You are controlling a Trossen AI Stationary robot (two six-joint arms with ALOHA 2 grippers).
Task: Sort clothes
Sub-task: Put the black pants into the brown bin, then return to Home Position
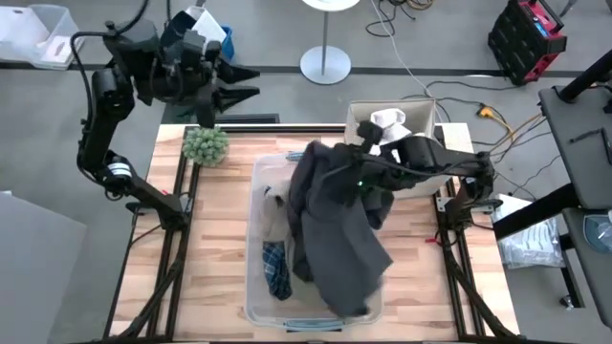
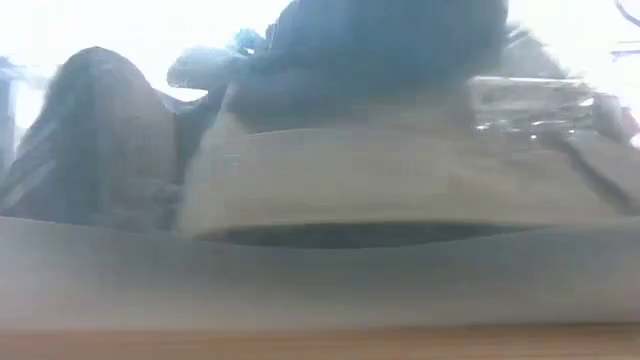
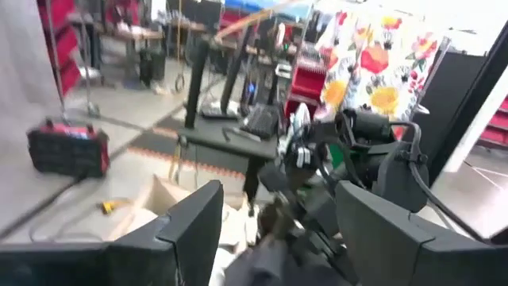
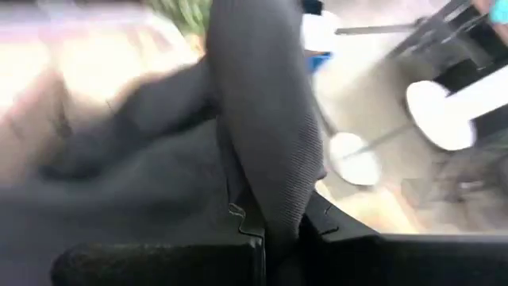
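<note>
A dark grey piece [image 1: 335, 229] drapes over a clear bin [image 1: 256, 306] in the middle of the table. My right gripper [image 1: 320, 158] is shut on the piece's far end above the bin's far rim. Inside the bin lie a tan piece [image 1: 273, 205] and a blue-and-white plaid shirt [image 1: 275, 268]. Small white pieces [image 1: 387, 124] lie in a cardboard box [image 1: 426, 110] at the far right. My left gripper [image 1: 244, 84] is open and empty, raised beyond the table's far left corner; its wrist view shows its fingers [image 3: 190, 226] apart. My right gripper pinches a bunched fold of the dark grey piece [image 4: 270, 183] between its two fingers, coming at a slant from the table's right side. The fold rises out of the fingers. The rest of the piece [image 1: 344, 258] hangs down slack over the bin and its near right rim.
A small green bushy plant [image 1: 206, 143] stands at the table's far left. In the low view the bin's near wall [image 2: 300, 270] fills the picture, with tan cloth [image 2: 400, 170] behind it. Bare wood [image 1: 206, 248] lies left and right of the bin.
</note>
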